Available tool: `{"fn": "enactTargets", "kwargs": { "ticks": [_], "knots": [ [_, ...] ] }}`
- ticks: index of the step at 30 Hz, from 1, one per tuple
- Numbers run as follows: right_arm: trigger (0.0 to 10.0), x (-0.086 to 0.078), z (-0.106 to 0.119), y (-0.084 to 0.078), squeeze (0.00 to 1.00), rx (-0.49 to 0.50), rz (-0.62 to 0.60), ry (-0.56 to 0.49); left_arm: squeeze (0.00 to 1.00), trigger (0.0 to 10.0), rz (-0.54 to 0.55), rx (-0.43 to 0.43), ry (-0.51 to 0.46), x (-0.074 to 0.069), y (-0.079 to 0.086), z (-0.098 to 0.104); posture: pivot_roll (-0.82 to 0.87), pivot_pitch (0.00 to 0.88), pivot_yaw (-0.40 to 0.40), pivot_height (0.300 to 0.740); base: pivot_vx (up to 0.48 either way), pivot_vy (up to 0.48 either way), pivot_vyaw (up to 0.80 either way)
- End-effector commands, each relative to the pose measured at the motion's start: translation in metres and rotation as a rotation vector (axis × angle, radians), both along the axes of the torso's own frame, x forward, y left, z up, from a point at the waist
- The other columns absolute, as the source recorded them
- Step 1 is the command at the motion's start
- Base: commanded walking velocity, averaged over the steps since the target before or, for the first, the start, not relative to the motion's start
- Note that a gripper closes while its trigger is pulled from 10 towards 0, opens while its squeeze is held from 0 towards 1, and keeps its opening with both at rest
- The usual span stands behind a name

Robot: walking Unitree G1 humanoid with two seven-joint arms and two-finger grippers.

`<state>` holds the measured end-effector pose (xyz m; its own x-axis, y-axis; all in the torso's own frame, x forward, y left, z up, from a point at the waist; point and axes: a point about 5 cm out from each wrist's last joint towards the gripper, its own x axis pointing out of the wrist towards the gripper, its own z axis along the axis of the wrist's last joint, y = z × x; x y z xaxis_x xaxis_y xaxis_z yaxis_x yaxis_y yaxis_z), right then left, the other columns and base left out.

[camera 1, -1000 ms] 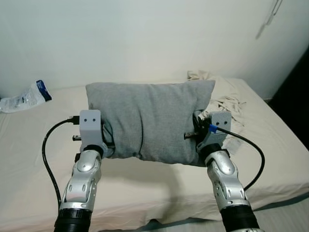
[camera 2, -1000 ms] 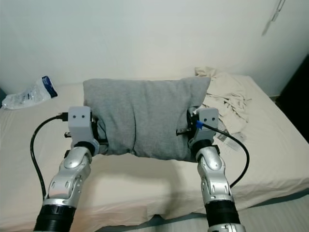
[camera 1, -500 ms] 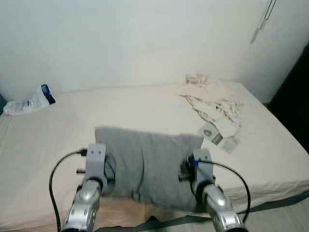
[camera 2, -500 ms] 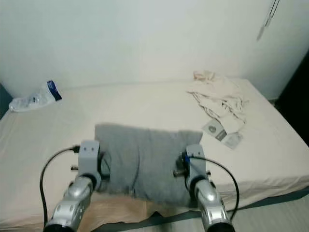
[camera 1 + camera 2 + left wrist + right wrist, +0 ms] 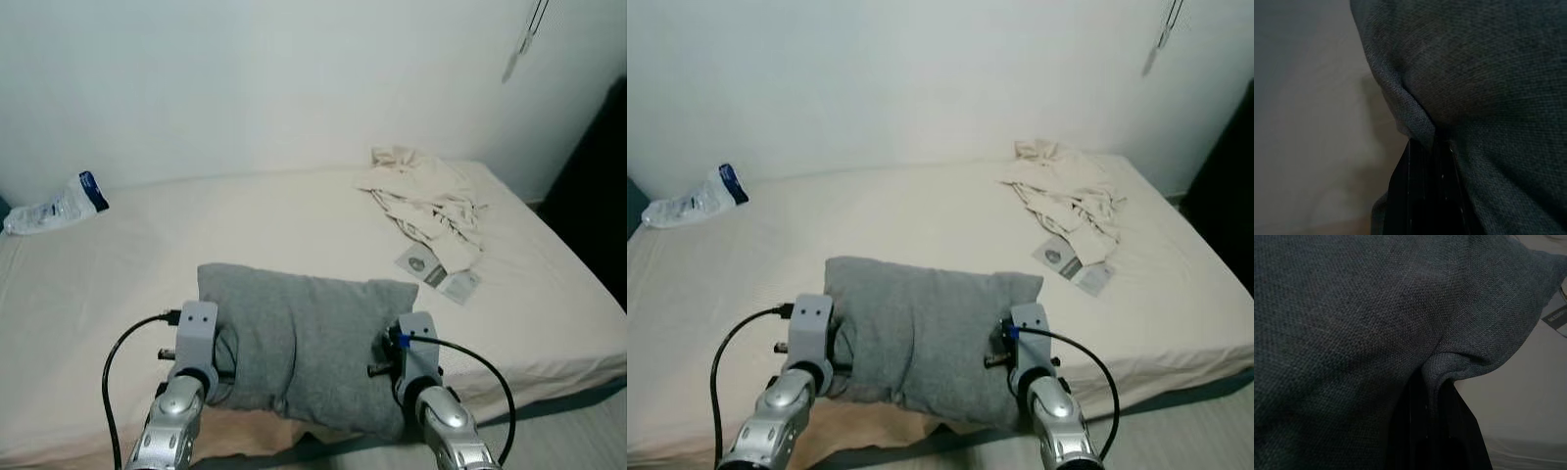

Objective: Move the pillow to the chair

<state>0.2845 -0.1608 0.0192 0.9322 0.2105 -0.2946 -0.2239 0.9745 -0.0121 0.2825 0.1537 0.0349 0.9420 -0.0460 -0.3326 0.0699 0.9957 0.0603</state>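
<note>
Head views: soft, even room light was on my bed; they looked slightly hazy but were not motion-blurred.
Wall behind the bed: it was pale and washed out, without hard glare.
Right of the bed: the area dropped into near-black.
Shadows: a faint one lay under my pillow.
Wrist views: they were dim and murky, with close fabric weave readable and the background soft.

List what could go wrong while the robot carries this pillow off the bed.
1. Each pincer, left and right, pinches only an edge fold of the grey pillow; the fabric may slip out.
2. The pillow may sag low and drag across the bed.
</note>
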Motion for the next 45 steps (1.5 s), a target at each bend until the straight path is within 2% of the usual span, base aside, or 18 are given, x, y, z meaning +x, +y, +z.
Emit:
{"fn": "enactTargets", "kwargs": {
  "ticks": [1,21,40,44,45],
  "knots": [
    [10.0,0.004,0.006,0.022,0.0,0.043,0.092,-0.036,0.0,10.0,-0.084,-0.001,-0.032,0.002,-0.018,0.003,0.03,0.117,-0.006,0.74,0.0,0.0,-0.46],
    [10.0,0.007,0.004,0.015,0.0,0.008,0.065,-0.012,0.0,10.0,-0.078,0.019,-0.049,0.0,-0.019,0.003,0.03,0.109,-0.022,0.74,0.0,0.0,-0.77],
    [10.0,0.009,0.004,0.015,0.0,-0.007,0.102,-0.012,0.0,10.0,-0.062,0.022,-0.048,-0.003,-0.017,0.0,0.04,0.109,-0.035,0.74,0.0,0.0,-0.8],
    [10.0,0.009,0.003,0.014,0.0,-0.048,0.107,-0.013,0.0,10.0,-0.06,0.025,-0.045,-0.003,-0.017,0.0,0.04,0.114,-0.039,0.74,0.0,0.0,-0.8],
    [10.0,0.009,0.002,0.012,0.0,-0.085,0.104,-0.013,0.0,10.0,-0.06,0.025,-0.045,-0.003,-0.018,0.0,0.04,0.116,-0.039,0.74,0.0,0.0,-0.8]
  ]
}}
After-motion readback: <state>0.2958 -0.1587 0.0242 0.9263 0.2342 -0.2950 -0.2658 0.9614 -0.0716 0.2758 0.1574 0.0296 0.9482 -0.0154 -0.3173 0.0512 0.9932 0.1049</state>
